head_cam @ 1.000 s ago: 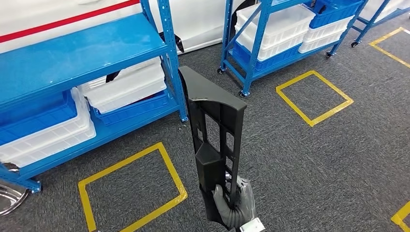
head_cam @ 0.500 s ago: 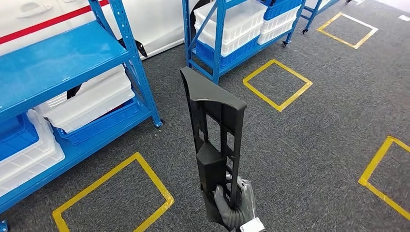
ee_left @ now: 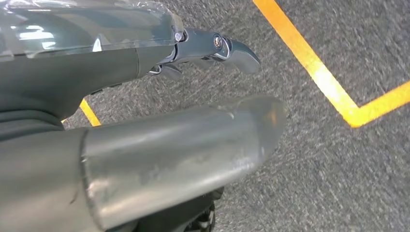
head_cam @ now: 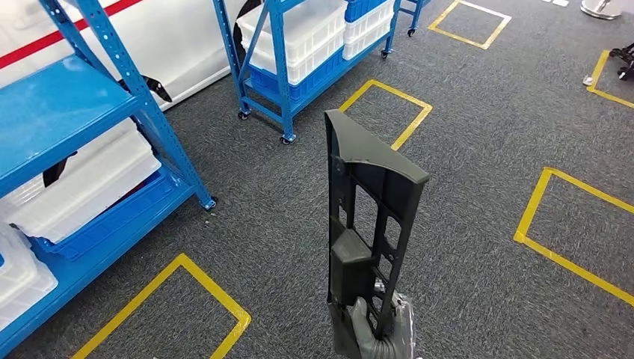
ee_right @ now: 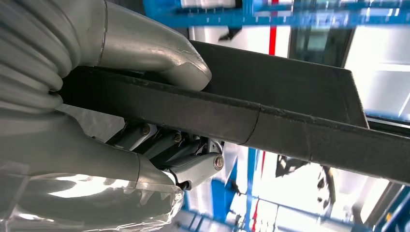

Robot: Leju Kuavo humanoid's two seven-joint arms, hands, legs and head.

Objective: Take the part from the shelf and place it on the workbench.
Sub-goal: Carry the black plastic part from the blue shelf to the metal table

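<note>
I have the right hand (head_cam: 377,333) clamped around the bottom end of the part (head_cam: 366,224), thumb on one face and fingers wrapped behind, as the right wrist view shows plainly. The part sits in the lower middle of the head view, carried upright in front of me; I judge that keeps it away from the shelves (head_cam: 82,120) at the upper left while I head for the workbench. Its long axis runs bottom to top of the frame, leaning slightly, with the slanted tip pointing up and away from me and the open, ribbed side facing back toward me. The left hand (ee_left: 212,48) hangs over the carpet (ee_left: 338,169), holding nothing, fingers loosely extended and apart.
</note>
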